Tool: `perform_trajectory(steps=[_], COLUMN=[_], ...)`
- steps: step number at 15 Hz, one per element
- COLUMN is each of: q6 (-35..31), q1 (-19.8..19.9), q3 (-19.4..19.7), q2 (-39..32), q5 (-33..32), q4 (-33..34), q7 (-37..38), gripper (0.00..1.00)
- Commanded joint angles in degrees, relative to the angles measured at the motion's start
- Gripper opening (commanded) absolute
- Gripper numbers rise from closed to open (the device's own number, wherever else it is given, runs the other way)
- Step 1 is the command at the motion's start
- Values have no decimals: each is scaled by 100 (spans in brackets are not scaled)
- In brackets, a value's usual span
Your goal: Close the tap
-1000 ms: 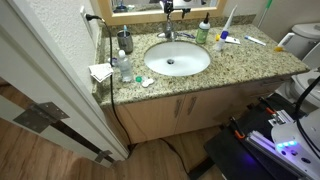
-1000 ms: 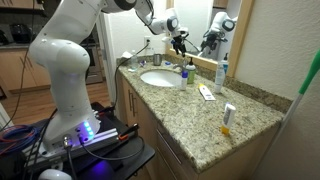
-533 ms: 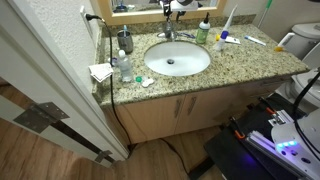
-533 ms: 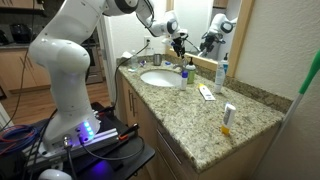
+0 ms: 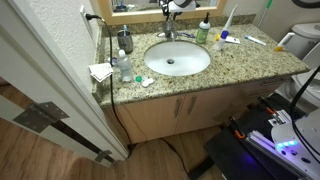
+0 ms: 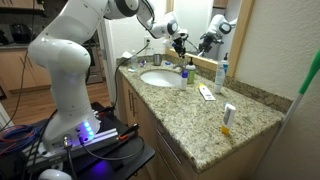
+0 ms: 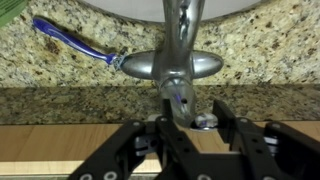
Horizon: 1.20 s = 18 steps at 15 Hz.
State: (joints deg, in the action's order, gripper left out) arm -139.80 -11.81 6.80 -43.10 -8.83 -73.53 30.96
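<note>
The tap (image 7: 172, 62) is a shiny chrome faucet behind the white oval basin (image 5: 150, 60). In the wrist view its spout runs up toward the basin and its lever (image 7: 177, 98) points back at the camera. My gripper (image 7: 197, 118) straddles that lever from behind, partly closed. The left finger (image 7: 165, 135) lies against the lever, while a gap and a small chrome knob (image 7: 205, 122) separate it from the right finger (image 7: 228, 122). In both exterior views the gripper (image 5: 172, 8) (image 6: 179, 42) hangs at the mirror over the tap (image 5: 168, 33).
A green soap bottle (image 5: 203, 32) stands right of the tap and a grey metal tumbler (image 5: 124, 40) to its left. A blue razor (image 7: 75, 45) lies on the granite beside the tap base. The mirror is close behind the gripper. Small bottles (image 6: 186, 75) stand by the basin.
The jaws have narrowed round the tap's lever over the last second. The arm has barely shifted in both exterior views.
</note>
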Motion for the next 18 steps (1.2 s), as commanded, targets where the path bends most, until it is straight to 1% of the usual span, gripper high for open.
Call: perform_trajectory(steps=[1,2,3,4,6,10,18], q6=[115,131,181,258,461,1398,2554], q1=[-35,-40,-39,-23,-21,103,237], q3=[91,75,67,32,-1,-186,-219], q2=[-141,-153,-150,-141,-113,-153,-531], q5=[9,28,40,71,96,363,684], q4=[234,256,267,280,281,488,1015], q7=[-66,-82,-85,-133,-185,-423,-418], gripper=[15,8,5,7,7,7,7])
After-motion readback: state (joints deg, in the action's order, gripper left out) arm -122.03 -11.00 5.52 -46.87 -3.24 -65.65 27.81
